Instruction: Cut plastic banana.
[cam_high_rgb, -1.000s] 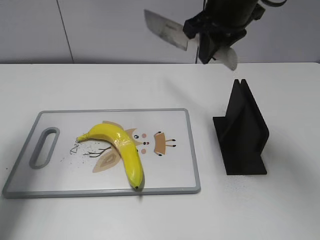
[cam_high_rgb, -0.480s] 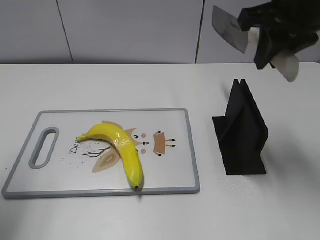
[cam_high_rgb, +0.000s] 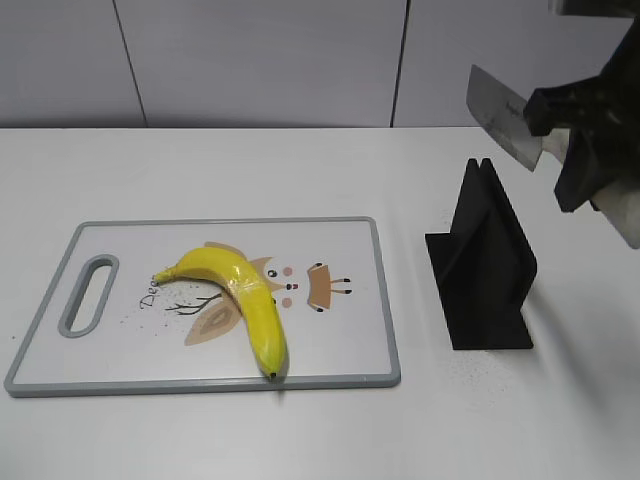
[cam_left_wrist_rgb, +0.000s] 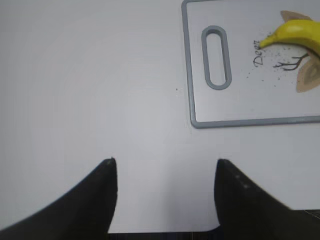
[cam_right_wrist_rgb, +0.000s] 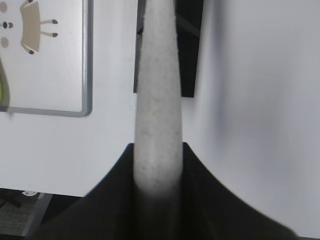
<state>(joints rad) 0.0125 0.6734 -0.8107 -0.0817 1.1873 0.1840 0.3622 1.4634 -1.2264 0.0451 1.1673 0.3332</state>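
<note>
The plastic banana (cam_high_rgb: 243, 296) lies whole on the grey-rimmed cutting board (cam_high_rgb: 340, 240), curved, its dark tip at the board's front edge. Its stem end shows in the left wrist view (cam_left_wrist_rgb: 295, 34). My right gripper (cam_high_rgb: 585, 150) is shut on a knife's pale speckled handle (cam_right_wrist_rgb: 159, 100) and holds it in the air at the far right, above and to the right of the black knife stand (cam_high_rgb: 485, 260). The blade (cam_high_rgb: 503, 115) points up and left. My left gripper (cam_left_wrist_rgb: 165, 175) is open and empty over bare table left of the board.
The black knife stand sits right of the board and also shows in the right wrist view (cam_right_wrist_rgb: 189, 45). The cutting board (cam_left_wrist_rgb: 240, 107) has a slot handle (cam_left_wrist_rgb: 216, 57) at its left end. A white table (cam_high_rgb: 300, 430) surrounds everything; the wall lies behind.
My right gripper has carried the knife from above the table's far middle to the right and nearer, now above and to the right of the knife stand. The banana and board have not moved.
</note>
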